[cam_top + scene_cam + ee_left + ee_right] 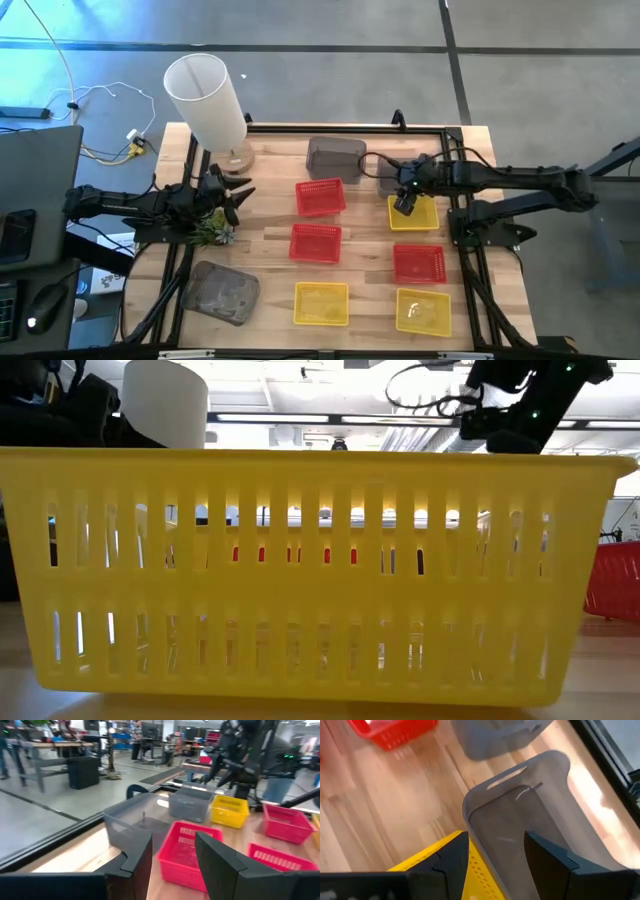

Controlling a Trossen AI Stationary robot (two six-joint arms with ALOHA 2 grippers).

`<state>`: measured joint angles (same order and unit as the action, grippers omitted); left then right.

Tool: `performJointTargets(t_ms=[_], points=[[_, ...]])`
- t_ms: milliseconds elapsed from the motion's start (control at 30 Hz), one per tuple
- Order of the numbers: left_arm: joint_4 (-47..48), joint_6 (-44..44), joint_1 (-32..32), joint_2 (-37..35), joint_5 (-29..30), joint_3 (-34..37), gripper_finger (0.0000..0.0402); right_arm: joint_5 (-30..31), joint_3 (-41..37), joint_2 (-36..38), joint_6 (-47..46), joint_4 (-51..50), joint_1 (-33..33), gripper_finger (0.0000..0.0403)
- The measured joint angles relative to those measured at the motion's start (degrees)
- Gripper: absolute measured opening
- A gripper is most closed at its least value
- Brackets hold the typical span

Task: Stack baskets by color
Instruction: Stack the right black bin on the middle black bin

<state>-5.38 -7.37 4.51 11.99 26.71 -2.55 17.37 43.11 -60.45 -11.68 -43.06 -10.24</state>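
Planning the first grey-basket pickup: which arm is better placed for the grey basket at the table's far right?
Right, probably: the right gripper hangs open beside that grey basket; the left gripper sits across the table.

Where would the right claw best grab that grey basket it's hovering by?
Probably the grey basket by its near rim wall, from above. It sits upright with its mouth open, so one finger could drop inside, one outside, of the thin wall. The right gripper is open just over that edge, beside the yellow basket.
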Motion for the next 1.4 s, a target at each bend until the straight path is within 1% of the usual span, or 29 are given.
performJointTargets(t_ms=[333, 467, 800, 933, 1133, 1300, 1400], points=[[0.0, -2.1, 0.0, 0.0, -2.5, 0.0, 0.0135, 0.0, 0.0, -8.5, 0.2, 0.0, 0.0, 0.0178], [0.0, -2.0, 0.0, 0.0, -2.6, 0.0, 0.0135, 1.4, 0.0, -11.3, -0.2, 0.0, 0.0, 0.0178], [0.8, -2.0, 0.0, 0.0, -2.6, 0.0, 0.0135, 1.6, 0.0, -15.5, -0.4, 0.0, -3.6, 0.0175], [1.7, -2.1, 0.0, 0.0, -2.6, 0.0, 0.0135, 0.5, 0.0, -16.4, -0.3, 0.1, -5.2, 0.0147], [1.8, -2.1, 0.0, 0.0, -2.6, 0.0, 0.0135, -2.7, 0.0, -16.5, -0.3, 0.2, -5.9, 0.0074], [1.8, -2.1, 0.0, 0.0, -2.6, 0.0, 0.0135, -3.0, 0.0, -16.4, -0.2, 0.3, -5.9, 0.0012], [1.7, -2.1, 0.0, 0.0, -2.6, 0.0, 0.0135, -2.6, 0.0, -16.4, -0.7, 0.2, -5.9, 0.0006]])
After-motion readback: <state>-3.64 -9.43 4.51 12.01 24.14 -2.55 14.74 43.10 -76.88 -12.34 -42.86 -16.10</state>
